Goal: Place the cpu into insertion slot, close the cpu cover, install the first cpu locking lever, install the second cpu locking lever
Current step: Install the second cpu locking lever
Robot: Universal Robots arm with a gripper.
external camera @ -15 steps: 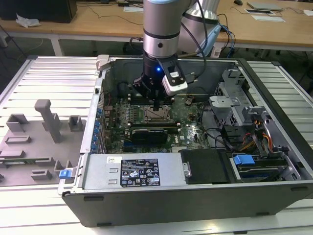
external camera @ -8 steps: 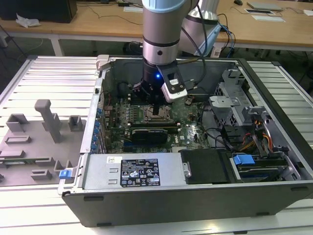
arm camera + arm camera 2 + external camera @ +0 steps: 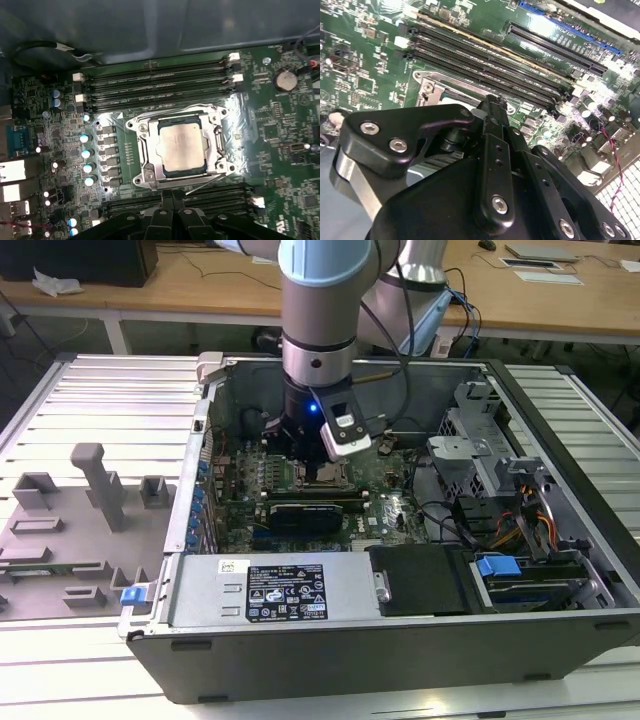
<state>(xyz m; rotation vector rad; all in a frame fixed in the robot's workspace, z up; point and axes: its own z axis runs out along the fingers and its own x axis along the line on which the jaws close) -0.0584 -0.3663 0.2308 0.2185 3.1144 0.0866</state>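
- Pincer (image 3: pixel 170 200) position: it hangs inside the open computer case (image 3: pixel 560 630), directly over the motherboard (image 3: pixel 280 140), with its black fingertips just beside the edge of the insertion slot (image 3: pixel 141 125), above the memory slots (image 3: pixel 215 192) on that side.
- Pincer state: the fingers (image 3: pixel 492 120) stand together in both wrist views, with nothing between them.
- Cpu (image 3: pixel 180 148) location: it sits flat in the insertion slot, its silvery-beige top facing up and square to the socket frame.
- Cpu cover (image 3: pixel 150 162): the thin silver frame lies down over the socket, and the chip's top shows through its window.
- Locking levers: thin metal rods run along the socket's sides. One thin lever (image 3: pixel 207 184) angles outward past the socket corner near the fingertips; whether either lever is latched cannot be told.
- Memory slots: a second bank of long black slots (image 3: pixel 160 85) runs along the far side of the socket from the pincer.
- Exterior view: the arm (image 3: pixel 318 330) descends vertically into the case, and a wrist camera (image 3: pixel 346 432) sits on its side near the board.
- Surroundings: the case lies on its side on a ribbed metal worktop (image 3: pixel 110 400). A grey fixture tray (image 3: pixel 70 530) with upright blocks sits just beside the case at the exterior view's left.
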